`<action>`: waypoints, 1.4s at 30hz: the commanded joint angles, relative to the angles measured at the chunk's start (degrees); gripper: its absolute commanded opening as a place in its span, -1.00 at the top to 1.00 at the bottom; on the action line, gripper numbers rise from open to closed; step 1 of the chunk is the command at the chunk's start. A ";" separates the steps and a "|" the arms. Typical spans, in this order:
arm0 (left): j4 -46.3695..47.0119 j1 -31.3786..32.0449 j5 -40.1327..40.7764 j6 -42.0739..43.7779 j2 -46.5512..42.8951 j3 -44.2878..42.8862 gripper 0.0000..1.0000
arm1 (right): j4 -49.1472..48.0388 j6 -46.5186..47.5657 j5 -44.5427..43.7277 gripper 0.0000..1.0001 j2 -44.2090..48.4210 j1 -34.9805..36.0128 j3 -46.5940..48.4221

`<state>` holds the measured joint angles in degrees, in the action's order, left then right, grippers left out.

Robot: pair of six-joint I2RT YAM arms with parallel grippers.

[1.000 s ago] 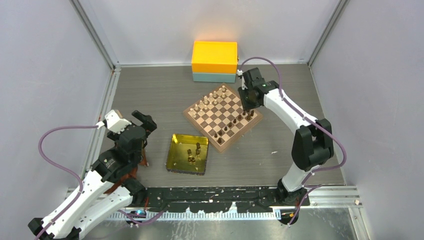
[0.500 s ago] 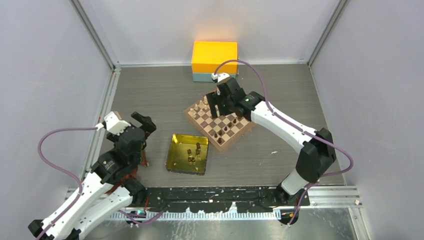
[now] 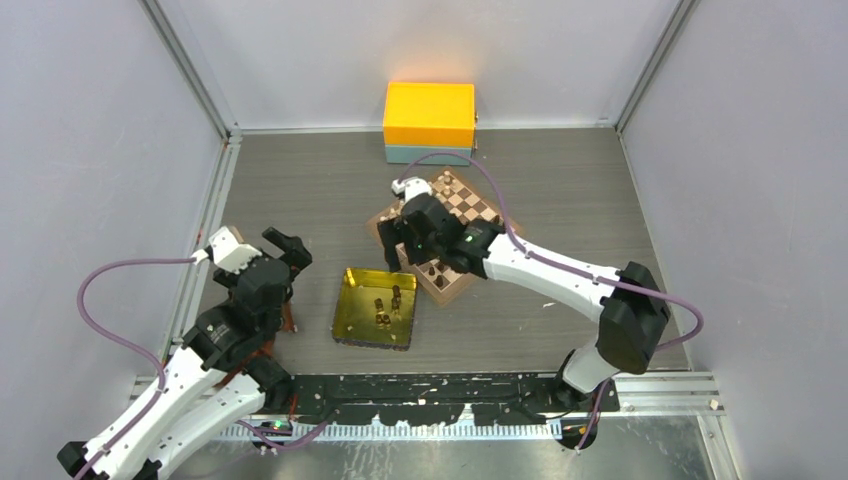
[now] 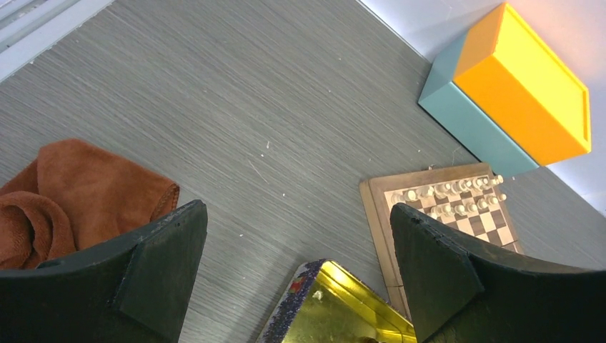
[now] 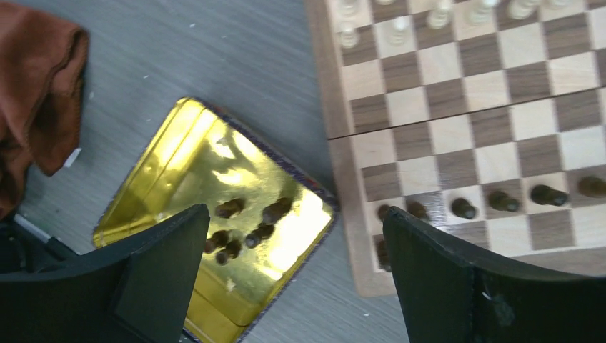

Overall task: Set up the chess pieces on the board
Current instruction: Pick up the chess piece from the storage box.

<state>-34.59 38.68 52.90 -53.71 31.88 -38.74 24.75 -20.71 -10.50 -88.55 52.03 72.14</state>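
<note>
Right wrist view showed the right claw (image 5: 293, 218) fully released and empty, poised above the gap between the gold tray (image 5: 171, 143) and the near-left corner of the board (image 5: 464, 128). Several dark chess pieces (image 5: 246, 229) lay in a loose cluster in the tray. More stood in a row along the board's near ranks.

The step in hand appeared to be fetching the next piece. A sound pick called for:
- choosing the outermost piece of the cluster
- aligning the fingers across its narrow axis
- descending wide
- closing only once neighbours were clear

The tray's glossy floor and raised rim risked a sliding piece or a blocked finger.

The left claw (image 4: 296, 214) hung released and empty over the surface (image 4: 250, 107), near a brown cloth (image 4: 78, 193).
</note>
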 commanded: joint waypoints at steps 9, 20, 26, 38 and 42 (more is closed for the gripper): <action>0.58 0.26 2.01 0.60 -3.11 -0.02 -0.99 | -1.00 -6.56 -10.18 -0.27 -6.64 12.65 2.63; 0.57 0.33 1.86 0.72 -3.70 0.05 -0.99 | 3.37 -8.94 -15.46 -0.11 -11.56 17.52 5.67; 0.75 0.26 1.77 0.72 -3.67 0.32 -0.99 | 3.41 -10.92 -19.31 0.08 -11.46 17.56 4.29; 1.01 0.26 1.33 0.54 -3.61 1.02 -0.99 | 3.00 -12.26 -20.65 0.10 -12.45 15.83 3.79; 1.00 0.26 1.41 0.63 -3.59 1.03 -0.99 | 1.67 -12.58 -19.20 0.12 -12.47 14.88 2.80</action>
<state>-34.61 38.68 52.90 -53.54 28.64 -38.00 28.71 -31.35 -29.30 -101.30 67.96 75.26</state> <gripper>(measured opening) 0.996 0.443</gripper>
